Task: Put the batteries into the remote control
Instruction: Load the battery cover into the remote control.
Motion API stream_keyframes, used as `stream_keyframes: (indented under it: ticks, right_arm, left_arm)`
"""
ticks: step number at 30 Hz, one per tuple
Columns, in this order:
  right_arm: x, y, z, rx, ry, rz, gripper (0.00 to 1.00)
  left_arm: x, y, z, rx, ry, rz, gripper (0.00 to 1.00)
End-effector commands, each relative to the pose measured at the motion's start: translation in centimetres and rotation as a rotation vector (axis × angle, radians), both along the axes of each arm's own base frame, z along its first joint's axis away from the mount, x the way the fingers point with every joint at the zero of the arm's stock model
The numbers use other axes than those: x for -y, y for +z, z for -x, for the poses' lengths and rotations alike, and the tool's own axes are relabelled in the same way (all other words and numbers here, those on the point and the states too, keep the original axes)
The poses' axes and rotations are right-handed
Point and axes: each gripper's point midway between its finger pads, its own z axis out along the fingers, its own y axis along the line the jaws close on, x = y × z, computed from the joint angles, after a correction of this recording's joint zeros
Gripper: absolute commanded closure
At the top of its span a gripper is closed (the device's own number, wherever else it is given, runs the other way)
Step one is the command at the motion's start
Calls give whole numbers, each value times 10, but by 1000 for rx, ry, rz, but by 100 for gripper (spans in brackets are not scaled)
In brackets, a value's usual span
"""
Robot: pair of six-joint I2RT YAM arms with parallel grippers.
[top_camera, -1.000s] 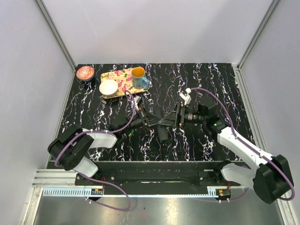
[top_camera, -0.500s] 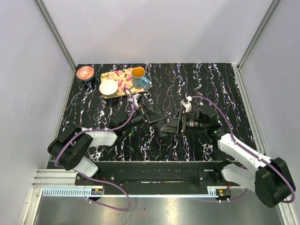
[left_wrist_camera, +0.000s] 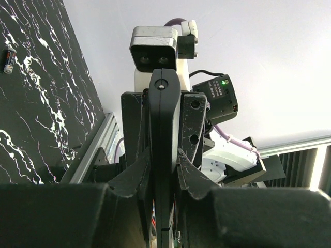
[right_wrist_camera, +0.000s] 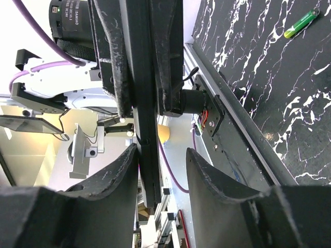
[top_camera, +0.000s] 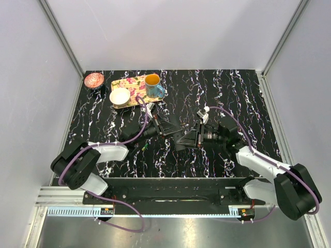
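Since one second ago, the right arm has brought the right gripper (top_camera: 185, 139) to the left and a little nearer, close up to the left gripper (top_camera: 169, 131), which has almost not moved. The two now meet over the middle of the black marbled worktop (top_camera: 243, 93).

We go from the left. At the far left corner stands a pink bowl (top_camera: 94, 80). Just beside it is the floral yellow tray (top_camera: 135, 85), which carries a white cup (top_camera: 119, 95) and a blue mug (top_camera: 153, 85) that is orange inside. Nearer than the tray, a green battery (top_camera: 146, 146) lies on the worktop, a little left of the grippers and apart from them. In the left wrist view we see also a dark battery (left_wrist_camera: 9, 60) with a red end, lying on the worktop well apart from the gripper.

The left gripper is clenched on the remote control (left_wrist_camera: 164, 155). Its two fingers (left_wrist_camera: 133, 178) press the flat faces of the black slab, which we see edge-on, held between the two grippers.

In the right wrist view, the right gripper has its fingers (right_wrist_camera: 207, 178) on both sides of the same slab. One finger is just beside it and the other leaves a clear gap, so this gripper is released and grasps nothing.
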Motion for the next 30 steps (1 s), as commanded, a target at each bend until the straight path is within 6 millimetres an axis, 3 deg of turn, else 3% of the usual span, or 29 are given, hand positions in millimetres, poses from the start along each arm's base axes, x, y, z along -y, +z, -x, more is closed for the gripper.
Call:
stream_keyframes:
  ticks: [1,8,25,30]
  right_arm:
    - [-2,13,1,34,27,-49,69]
    - [-3,6,-7,9,3,-24,100]
    - [1,-30,-25,-87,-119,80,100]
    - [0,-30,-30,-87,-135,84,100]
  left_arm:
    - [-1,41,4,105,-19,76,100]
    - [-1,48,8,111,-32,89,100]
    - [-10,57,29,94,-57,112,100]
    - [-9,64,38,106,-77,124,100]
